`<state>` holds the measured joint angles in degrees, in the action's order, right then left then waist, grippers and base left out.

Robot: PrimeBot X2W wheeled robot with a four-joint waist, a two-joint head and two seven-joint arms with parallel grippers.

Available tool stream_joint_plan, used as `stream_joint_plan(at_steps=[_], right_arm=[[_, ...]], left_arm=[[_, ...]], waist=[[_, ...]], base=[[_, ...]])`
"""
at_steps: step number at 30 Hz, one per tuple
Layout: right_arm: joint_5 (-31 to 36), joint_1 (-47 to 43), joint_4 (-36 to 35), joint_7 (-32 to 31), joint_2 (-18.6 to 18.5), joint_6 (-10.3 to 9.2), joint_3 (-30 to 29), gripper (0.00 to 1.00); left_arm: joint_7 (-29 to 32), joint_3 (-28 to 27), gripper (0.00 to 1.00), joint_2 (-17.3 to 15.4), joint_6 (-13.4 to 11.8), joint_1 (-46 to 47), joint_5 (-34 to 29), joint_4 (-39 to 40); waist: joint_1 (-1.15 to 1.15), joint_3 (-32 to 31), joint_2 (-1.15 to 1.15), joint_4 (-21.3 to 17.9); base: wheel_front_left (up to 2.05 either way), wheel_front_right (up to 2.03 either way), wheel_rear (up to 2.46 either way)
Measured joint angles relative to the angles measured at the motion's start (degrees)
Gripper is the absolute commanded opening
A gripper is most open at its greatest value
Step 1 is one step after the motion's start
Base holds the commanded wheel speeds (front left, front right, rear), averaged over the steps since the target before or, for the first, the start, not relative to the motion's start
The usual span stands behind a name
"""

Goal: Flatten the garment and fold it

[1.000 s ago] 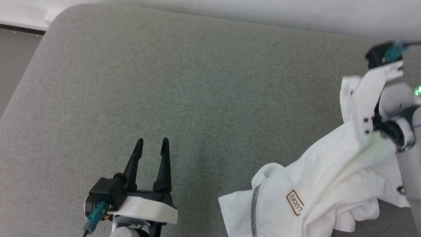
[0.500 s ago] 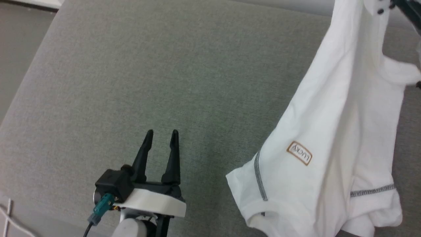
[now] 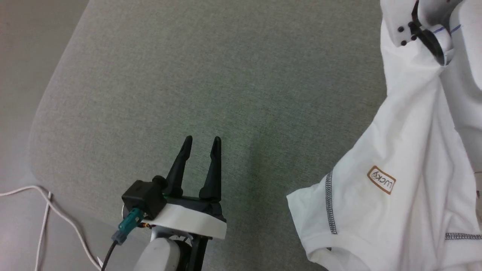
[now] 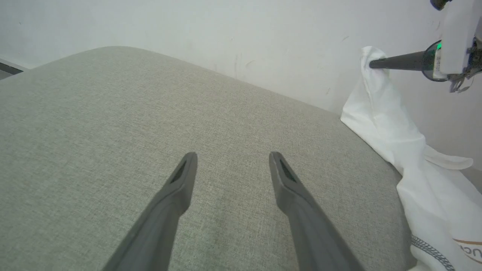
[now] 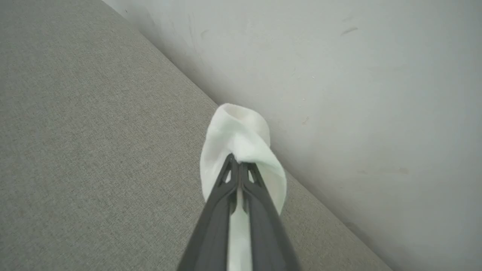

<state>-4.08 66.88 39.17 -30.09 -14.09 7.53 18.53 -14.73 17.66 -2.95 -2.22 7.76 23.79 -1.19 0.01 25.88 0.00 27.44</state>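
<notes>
Grey-green woven fabric is covering the broad padded surface, which is spreading across most of the head view and ending in a rounded corner at the left. Behind it, a pale wall is rising along the far edge.

White and thin, the garment is hanging at the robot's right side, drawn up into a narrow bunch at the top and widening downward. Its lower folds are resting on the surface.

At the lower left of the head view, the left gripper is hovering over bare fabric, well apart from the shirt, its two dark fingers standing apart with nothing between them.

High on the right, the right gripper is pinching a small wad of the white cloth, its fingers pressing together on it, with a rounded cuff-like end poking out beyond the tips.

A thin white cable is trailing over the floor beside the surface's left corner.

Dark grey zigzag stitching is running down a seam of the shirt, and just to its right a small brown-bordered patch is showing upside down.
</notes>
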Motion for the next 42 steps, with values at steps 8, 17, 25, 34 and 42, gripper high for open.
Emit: stream_joint_plan(at_steps=[8,17,25,34,42], right_arm=[[-3.7,-0.1,1.6,5.7,2.4,0.0,0.7,1.0],[-8.1,-9.0,-12.6,11.0,1.1,0.01,-2.9,1.0],[-7.2,-36.8,-39.9,10.2,1.2,0.0,-17.8,1.0],[-2.3,-68.9,-58.5,26.3,11.1,0.0,-31.9,1.0],[-8.6,-79.1,-48.6,40.4,11.1,-0.01,-33.0,1.0]], left_arm=[[0.0,-2.8,1.0,0.0,-0.4,-0.2,-2.0,-0.3],[0.0,-7.2,1.0,0.0,0.1,-3.7,-6.2,0.1],[0.0,-10.8,1.0,0.0,1.1,-8.5,-8.2,1.5],[0.0,-13.5,1.0,0.0,1.7,-12.3,-9.7,3.8],[0.0,-15.0,1.0,0.0,1.7,-16.2,-9.8,4.6]], waist=[[-0.01,-0.6,0.0,-0.5],[-0.02,-5.4,0.0,-5.2],[-0.03,-10.6,0.0,-11.5],[-0.03,-13.8,0.0,-18.6],[-0.02,-15.0,0.0,-23.4]], base=[[0.0,0.0,0.0],[0.0,0.0,0.0],[0.0,0.0,0.0],[0.0,0.0,0.0],[0.0,0.0,0.0]])
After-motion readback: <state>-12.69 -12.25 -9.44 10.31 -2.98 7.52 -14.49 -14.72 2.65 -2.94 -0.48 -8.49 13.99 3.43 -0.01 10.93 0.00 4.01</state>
